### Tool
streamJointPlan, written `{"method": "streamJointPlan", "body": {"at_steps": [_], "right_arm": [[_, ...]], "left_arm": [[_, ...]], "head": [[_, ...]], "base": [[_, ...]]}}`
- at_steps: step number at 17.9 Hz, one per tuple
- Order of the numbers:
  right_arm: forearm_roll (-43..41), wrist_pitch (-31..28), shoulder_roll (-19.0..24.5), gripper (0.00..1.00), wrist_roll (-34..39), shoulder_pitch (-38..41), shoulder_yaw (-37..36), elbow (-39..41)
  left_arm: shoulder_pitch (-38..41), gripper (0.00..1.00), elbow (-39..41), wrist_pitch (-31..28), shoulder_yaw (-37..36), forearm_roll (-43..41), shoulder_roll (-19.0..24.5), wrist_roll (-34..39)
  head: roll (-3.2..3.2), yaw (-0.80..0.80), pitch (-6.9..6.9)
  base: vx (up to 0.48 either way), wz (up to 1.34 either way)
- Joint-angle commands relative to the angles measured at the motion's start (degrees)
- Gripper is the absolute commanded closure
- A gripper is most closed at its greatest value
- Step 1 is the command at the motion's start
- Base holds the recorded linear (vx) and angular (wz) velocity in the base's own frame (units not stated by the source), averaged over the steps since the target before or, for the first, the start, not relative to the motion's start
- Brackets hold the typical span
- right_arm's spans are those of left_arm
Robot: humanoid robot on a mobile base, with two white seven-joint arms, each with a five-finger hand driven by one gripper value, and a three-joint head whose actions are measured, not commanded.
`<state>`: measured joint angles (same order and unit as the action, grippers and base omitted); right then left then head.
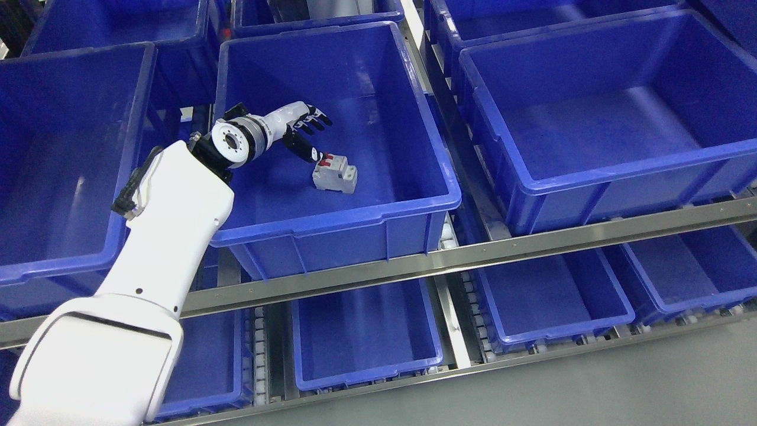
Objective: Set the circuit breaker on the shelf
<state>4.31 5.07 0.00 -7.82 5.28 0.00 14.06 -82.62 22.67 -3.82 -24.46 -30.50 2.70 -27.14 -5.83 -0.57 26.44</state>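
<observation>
A grey circuit breaker (335, 174) with red switches lies on the floor of the middle blue bin (361, 216) on the upper shelf level. My left hand (307, 135) reaches over the bin's left wall, its white arm coming up from the lower left. The fingers are spread and hold nothing. The thumb tip hangs just left of and above the breaker's red switches, very close to it; whether it touches I cannot tell. The right arm does not show.
More blue bins stand around: one at the left (59, 260), a large one at the right (591, 177), several behind and on the lower level (366, 361). A metal shelf rail (532, 242) runs across in front of the upper bins. Grey floor lies at the lower right.
</observation>
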Motion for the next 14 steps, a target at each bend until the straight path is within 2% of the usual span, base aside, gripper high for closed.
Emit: {"method": "streamJointPlan", "body": {"at_steps": [1, 4, 5, 7, 10, 12, 14], "right_arm": [[0.0, -9.56, -1.0, 0.0, 0.0, 0.0, 1.14, 0.01], [0.0, -9.56, -1.0, 0.0, 0.0, 0.0, 1.14, 0.01], [0.0, -9.56, -1.0, 0.0, 0.0, 0.0, 1.14, 0.01], [0.0, -9.56, -1.0, 0.0, 0.0, 0.0, 1.14, 0.01], [0.0, -9.56, -1.0, 0.0, 0.0, 0.0, 1.14, 0.01], [0.0, -9.56, -1.0, 0.0, 0.0, 0.0, 1.14, 0.01], [0.0, -9.56, -1.0, 0.0, 0.0, 0.0, 1.14, 0.01]], "left_arm": [[-2.1, 0.22, -3.86, -0.14, -1.82, 0.0, 0.64, 0.07], [-5.96, 0.12, -1.67, -0.31, 2.11, 0.18, 0.29, 0.34], [-6.59, 0.09, 1.04, -0.31, 6.14, 0.18, 0.38, 2.08], [-6.85, 0.01, 4.91, -0.23, 18.25, 0.62, -0.49, 10.66], [-5.98, 0.0, 12.46, -0.05, 35.22, 1.06, -1.7, 24.74], [-5.54, 0.0, 18.0, -0.05, 42.89, 1.5, -1.7, 25.91], [-3.79, 0.0, 24.4, -0.05, 44.06, 2.81, -1.7, 25.83]], "head": [[0.0, 0.0, 0.0], [0.0, 0.0, -0.01], [0.0, 0.0, -0.01], [0.0, 0.0, -0.01], [0.0, 0.0, -0.01], [0.0, 0.0, -0.01], [0.0, 0.0, -0.01]], "base": [[-0.061, 0.1], [-0.043, 0.11], [-0.045, 0.08], [-0.059, 0.08], [-0.078, 0.07], [-0.142, 0.07], [-0.143, 0.04]]}}
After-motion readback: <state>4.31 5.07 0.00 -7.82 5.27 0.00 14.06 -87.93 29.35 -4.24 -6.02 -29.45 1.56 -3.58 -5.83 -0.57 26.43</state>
